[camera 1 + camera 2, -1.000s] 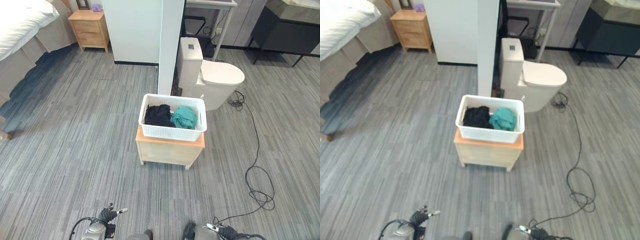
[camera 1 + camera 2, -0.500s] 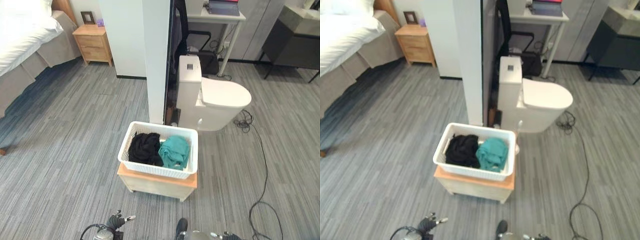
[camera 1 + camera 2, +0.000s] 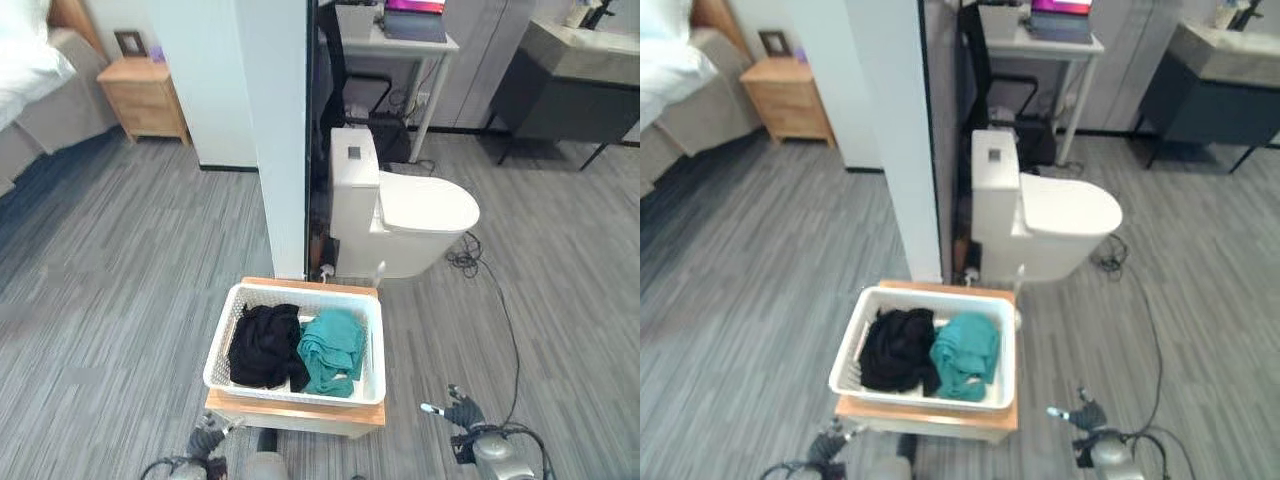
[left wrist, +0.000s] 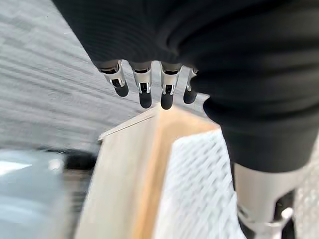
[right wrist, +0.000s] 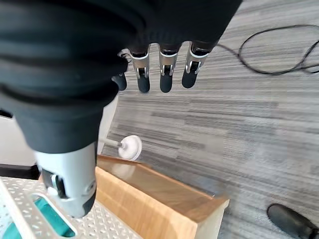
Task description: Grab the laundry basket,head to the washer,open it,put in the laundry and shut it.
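Nothing readable is showing up anywhere, no labels, numbers or signs on anything, and I'm not making out any print at all.

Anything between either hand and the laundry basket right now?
Nothing visible. The laundry basket sits on a low wooden stand, holding black and teal clothes. The left hand and right hand hang open, low at either side of the stand.

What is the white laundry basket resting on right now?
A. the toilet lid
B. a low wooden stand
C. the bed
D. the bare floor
B: the basket, holding a black garment and a teal one, sits on a low wooden stand beside the toilet.
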{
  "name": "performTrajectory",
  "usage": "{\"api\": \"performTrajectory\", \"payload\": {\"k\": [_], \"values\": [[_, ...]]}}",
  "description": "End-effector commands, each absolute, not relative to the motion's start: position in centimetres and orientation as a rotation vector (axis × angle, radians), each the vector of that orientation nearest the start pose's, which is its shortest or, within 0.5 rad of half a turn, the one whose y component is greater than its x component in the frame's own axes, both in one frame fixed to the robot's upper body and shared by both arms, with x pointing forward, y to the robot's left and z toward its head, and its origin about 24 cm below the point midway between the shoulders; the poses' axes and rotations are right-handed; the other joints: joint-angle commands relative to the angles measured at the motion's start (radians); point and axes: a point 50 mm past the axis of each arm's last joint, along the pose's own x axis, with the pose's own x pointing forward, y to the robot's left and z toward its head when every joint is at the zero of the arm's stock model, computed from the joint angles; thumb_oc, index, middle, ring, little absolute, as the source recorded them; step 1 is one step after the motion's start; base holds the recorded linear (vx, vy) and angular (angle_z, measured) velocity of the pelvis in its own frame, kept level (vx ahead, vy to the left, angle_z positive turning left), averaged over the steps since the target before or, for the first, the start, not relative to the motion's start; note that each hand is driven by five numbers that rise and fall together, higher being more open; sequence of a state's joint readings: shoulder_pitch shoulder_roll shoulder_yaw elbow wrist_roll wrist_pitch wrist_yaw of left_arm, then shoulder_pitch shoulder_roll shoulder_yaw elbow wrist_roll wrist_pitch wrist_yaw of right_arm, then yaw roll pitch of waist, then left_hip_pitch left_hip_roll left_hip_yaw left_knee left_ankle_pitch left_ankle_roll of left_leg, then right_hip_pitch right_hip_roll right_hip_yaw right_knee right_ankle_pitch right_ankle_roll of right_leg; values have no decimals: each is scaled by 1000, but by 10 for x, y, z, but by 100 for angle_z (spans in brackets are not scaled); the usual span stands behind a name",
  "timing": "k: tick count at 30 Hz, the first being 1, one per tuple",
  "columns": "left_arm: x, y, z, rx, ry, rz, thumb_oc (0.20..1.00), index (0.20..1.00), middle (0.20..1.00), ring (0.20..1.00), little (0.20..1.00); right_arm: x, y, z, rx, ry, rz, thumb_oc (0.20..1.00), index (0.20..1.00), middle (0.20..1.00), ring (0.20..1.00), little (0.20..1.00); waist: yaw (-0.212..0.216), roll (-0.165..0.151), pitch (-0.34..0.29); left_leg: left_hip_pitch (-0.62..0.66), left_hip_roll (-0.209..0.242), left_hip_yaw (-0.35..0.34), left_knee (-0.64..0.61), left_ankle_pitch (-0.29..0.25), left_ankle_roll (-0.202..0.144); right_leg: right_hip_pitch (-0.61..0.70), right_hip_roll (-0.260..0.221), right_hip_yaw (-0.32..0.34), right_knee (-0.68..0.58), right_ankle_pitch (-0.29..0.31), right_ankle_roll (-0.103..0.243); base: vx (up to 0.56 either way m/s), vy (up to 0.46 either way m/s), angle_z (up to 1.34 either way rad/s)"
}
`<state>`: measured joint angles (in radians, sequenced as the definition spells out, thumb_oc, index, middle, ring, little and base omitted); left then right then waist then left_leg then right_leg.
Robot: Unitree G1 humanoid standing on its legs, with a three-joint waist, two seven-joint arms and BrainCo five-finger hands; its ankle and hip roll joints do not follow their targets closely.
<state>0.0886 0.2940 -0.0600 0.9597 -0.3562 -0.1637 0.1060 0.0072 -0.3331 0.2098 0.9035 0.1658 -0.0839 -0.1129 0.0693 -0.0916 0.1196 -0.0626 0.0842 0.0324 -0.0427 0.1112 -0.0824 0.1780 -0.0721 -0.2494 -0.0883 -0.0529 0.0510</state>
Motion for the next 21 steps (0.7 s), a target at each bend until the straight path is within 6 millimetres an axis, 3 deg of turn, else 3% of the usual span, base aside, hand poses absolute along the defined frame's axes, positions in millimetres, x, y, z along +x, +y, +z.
{"api": "performTrajectory", "payload": {"k": [1, 6, 8, 11, 14, 15, 16, 19, 21], "values": [[132, 263, -122, 10, 762, 413, 1000, 1000, 1000, 1000, 1000, 176, -265, -99, -298, 716, -207, 1000, 1000, 1000, 1000, 1000, 45, 41, -17, 60, 50, -4, 84, -108, 0, -84, -28, -17, 32, 51, 29, 68, 46, -5], [125, 286, -85, -9, 563, 495, 1000, 1000, 1000, 1000, 1000, 183, -269, -87, -244, 654, -233, 1000, 1000, 1000, 1000, 1000, 78, 53, -21, 90, 32, -5, 54, -122, 10, -67, -41, -31, 9, 58, 42, 57, 48, 1], [133, 295, -69, 34, 493, 489, 1000, 1000, 1000, 1000, 1000, 188, -272, -83, -240, 647, -237, 1000, 1000, 1000, 1000, 1000, 84, 59, -22, 91, 30, -6, 47, -122, 12, -68, -45, -32, 6, 58, 45, 24, 47, -1], [161, 301, -44, 97, 395, 425, 1000, 1000, 1000, 1000, 1000, 207, -271, -75, -246, 624, -221, 1000, 1000, 1000, 1000, 1000, 87, 67, -12, 83, 29, -7, 41, -117, 12, -81, -48, -37, 8, 63, 48, -16, 45, 6], [198, 292, -25, 136, 331, 297, 1000, 1000, 1000, 1000, 1000, 237, -266, -61, -282, 587, -174, 1000, 1000, 1000, 1000, 1000, 80, 79, 19, 58, 31, -11, 36, -104, 13, -114, -50, -37, 16, 72, 49, -98, 45, 2], [199, 292, -25, 135, 329, 297, 1000, 1000, 1000, 1000, 1000, 238, -266, -61, -282, 585, -174, 1000, 1000, 1000, 1000, 1000, 79, 79, 20, 56, 31, -12, 36, -104, 13, -115, -50, -38, 17, 72, 49, -143, 28, 3], [221, 286, -15, 202, 294, 253, 1000, 1000, 1000, 1000, 1000, 254, -258, -54, -291, 559, -144, 1000, 1000, 1000, 1000, 1000, 76, 80, 44, 34, 31, -18, 31, -94, 13, -140, -48, -40, 21, 77, 48, -143, 10, 3], [241, 277, -8, 272, 271, 215, 1000, 1000, 1000, 1000, 1000, 269, -246, -46, -297, 527, -110, 1000, 1000, 1000, 1000, 1000, 71, 76, 75, 6, 32, -23, 32, -86, 13, -169, -46, -40, 26, 82, 48, -149, 1, 10], [269, 266, 6, 332, 224, 191, 1000, 1000, 1000, 1000, 1000, 290, -230, -32, -304, 463, -77, 1000, 1000, 1000, 1000, 1000, 62, 69, 131, -50, 30, -34, 40, -72, 14, -224, -47, -42, 42, 93, 46, -265, -3, 9]]}}
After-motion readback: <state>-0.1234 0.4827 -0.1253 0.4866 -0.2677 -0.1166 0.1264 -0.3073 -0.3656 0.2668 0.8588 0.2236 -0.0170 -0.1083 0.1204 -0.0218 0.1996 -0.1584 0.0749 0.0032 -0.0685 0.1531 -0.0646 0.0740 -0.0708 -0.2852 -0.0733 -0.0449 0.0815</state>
